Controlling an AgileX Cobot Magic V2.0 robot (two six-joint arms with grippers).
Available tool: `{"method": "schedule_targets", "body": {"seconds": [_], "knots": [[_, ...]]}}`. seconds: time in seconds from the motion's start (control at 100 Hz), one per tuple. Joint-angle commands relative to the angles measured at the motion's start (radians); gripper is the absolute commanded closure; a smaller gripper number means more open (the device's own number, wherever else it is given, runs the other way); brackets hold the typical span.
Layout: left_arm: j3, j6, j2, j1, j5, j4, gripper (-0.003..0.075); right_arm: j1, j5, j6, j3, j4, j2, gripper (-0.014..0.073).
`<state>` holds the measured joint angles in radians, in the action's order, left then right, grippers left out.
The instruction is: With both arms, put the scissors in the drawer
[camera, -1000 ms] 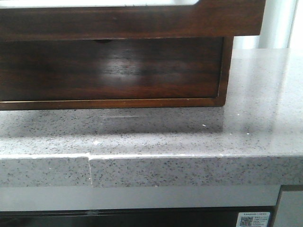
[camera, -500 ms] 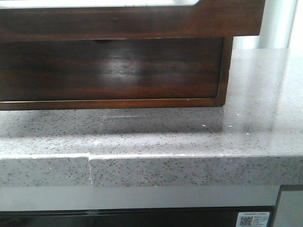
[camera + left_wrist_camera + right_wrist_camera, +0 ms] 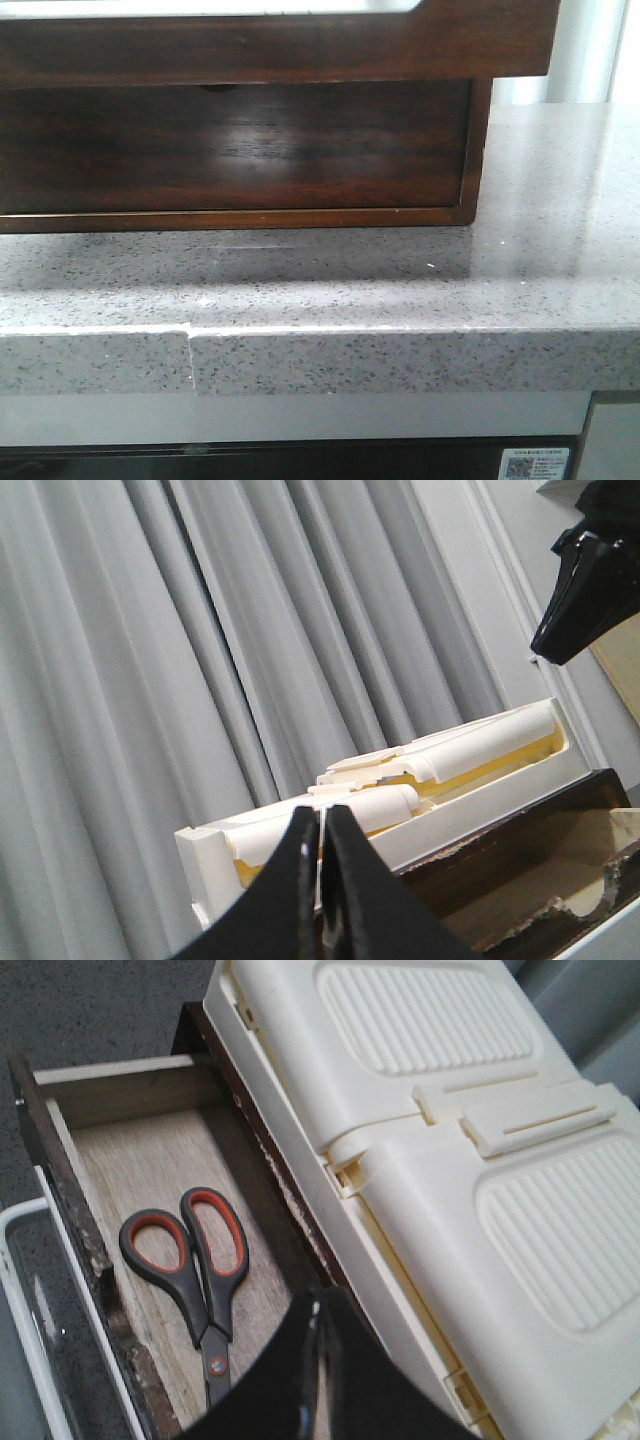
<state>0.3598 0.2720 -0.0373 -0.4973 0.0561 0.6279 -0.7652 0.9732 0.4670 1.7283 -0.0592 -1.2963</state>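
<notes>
The scissors (image 3: pixel 205 1300) lie flat on the pale floor of the open drawer (image 3: pixel 72 1210) in the right wrist view, with grey handles, orange-lined loops and an orange pivot dot. My right gripper (image 3: pixel 318 1310) is shut and empty above the drawer's side wall, beside the scissors and apart from them. My left gripper (image 3: pixel 321 825) is shut and empty, raised in front of the cream box. A black finger of the right arm (image 3: pixel 585 590) shows in the left wrist view. In the front view the drawer's low dark front (image 3: pixel 280 45) stands pulled out; no gripper shows there.
A cream plastic box (image 3: pixel 430 1110) sits on top of the wood unit beside the open drawer. A taller drawer front with a half-round notch (image 3: pixel 240 150) is below. The unit stands on a speckled grey stone counter (image 3: pixel 330 290). Grey curtains (image 3: pixel 200 630) hang behind.
</notes>
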Motion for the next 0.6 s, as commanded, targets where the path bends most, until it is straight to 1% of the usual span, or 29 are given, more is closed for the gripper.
{"method": "schedule_targets", "body": {"seconds": [0.0, 0.17, 0.31, 0.44, 0.51, 0.59], "knots": [[-0.002, 0.014, 0.011, -0.008, 0.038, -0.055, 0.0742, 0.001, -0.101, -0.009, 0.0, -0.002, 0.053, 0.0634], [-0.059, 0.014, 0.039, -0.008, 0.029, -0.06, 0.0742, 0.001, -0.163, -0.011, -0.115, 0.0, 0.123, 0.0634], [-0.094, 0.014, 0.039, -0.008, 0.008, -0.139, 0.0742, 0.001, -0.238, -0.017, -0.249, 0.002, 0.202, 0.0634], [-0.101, 0.014, 0.039, -0.008, -0.098, -0.234, 0.0742, 0.001, -0.35, -0.048, -0.408, 0.002, 0.295, 0.0634], [-0.101, 0.014, 0.039, -0.008, -0.154, -0.258, 0.0742, 0.001, -0.423, -0.074, -0.496, 0.002, 0.348, 0.0634], [-0.101, 0.014, 0.039, -0.008, -0.199, -0.282, 0.0742, 0.001, -0.492, -0.074, -0.591, 0.002, 0.413, 0.0634]]}}
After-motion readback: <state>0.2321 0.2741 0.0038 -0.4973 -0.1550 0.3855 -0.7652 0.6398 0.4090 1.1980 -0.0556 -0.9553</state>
